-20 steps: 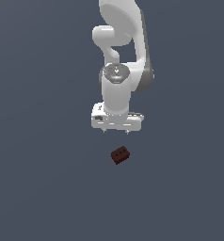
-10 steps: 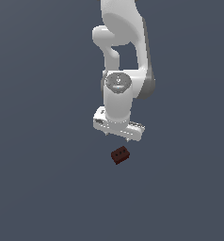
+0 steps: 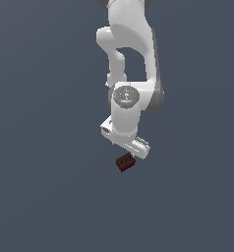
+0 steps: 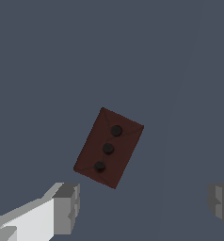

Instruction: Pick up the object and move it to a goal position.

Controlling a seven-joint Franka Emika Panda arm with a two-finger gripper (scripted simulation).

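The block (image 4: 108, 148) looks matt, a dark reddish-brown like fired clay or dull plastic, its top face smooth apart from three darker round marks in a row; the render is too coarse to say if they are dimples or studs. The arm (image 3: 131, 74) has a smooth, faintly glossy white shell. The gripper (image 4: 144, 207) fingers (image 4: 67, 207) are flat matt grey.

Open floor (image 3: 50, 197) surrounds the block (image 4: 108, 147) everywhere.
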